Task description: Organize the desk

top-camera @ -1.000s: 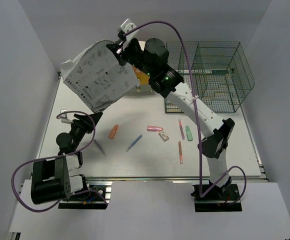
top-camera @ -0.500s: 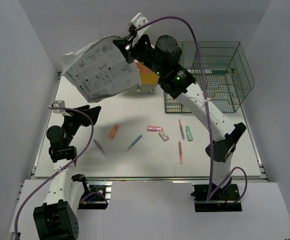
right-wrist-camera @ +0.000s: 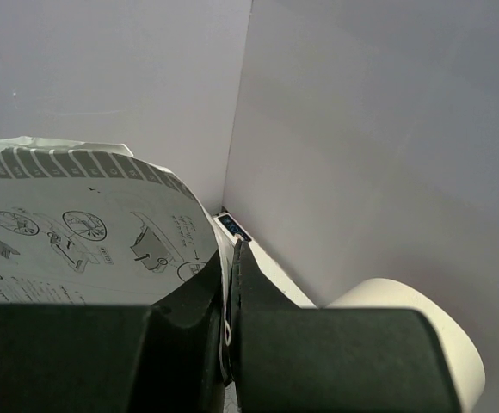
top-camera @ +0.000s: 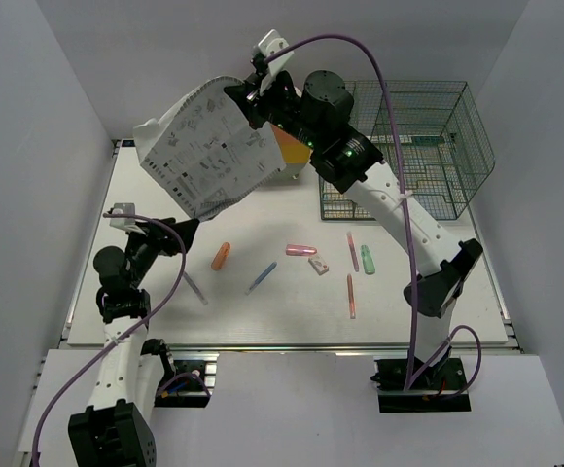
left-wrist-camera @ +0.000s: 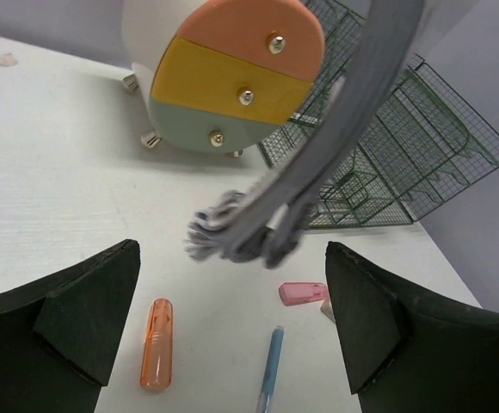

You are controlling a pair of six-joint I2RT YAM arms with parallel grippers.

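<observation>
White desk (top-camera: 263, 326) fills the floor between grey walls, with a rail on its near edge. Clock directions are read from the top view, with 12 pointing away from the arm bases.

Near: the left gripper (top-camera: 170, 233) sits well above the desk's left side, its fingers spread wide with the printed sheet's hanging corner at their tips. An orange marker (top-camera: 221, 256) lies near it at 4 o'clock, long axis about 1–7. A blue pen (top-camera: 261, 278) is farther out along the same line, axis about 2–8. In the wrist view the marker (left-wrist-camera: 157, 354) runs lengthwise between the two fingers, toward the left one.

Middle: a pink marker (top-camera: 301, 250) and some loose pens lie right of centre.

Far: the right gripper (top-camera: 248, 97) is high over the desk's 11 o'clock area, jaws pinched shut on the edge of a printed sheet (top-camera: 209, 156). The sheet droops off toward 8 o'clock, clear of the desk, and hides part of the drawer box (top-camera: 287, 146). The organizer (top-camera: 408, 146) stands at 3 o'clock from that gripper, in the far right corner.

Judgement: the left arm is the nearer one for the orange marker, and its fingers look already set around the sheet's hanging corner. The sheet probably goes toward 3 o'clock.
</observation>
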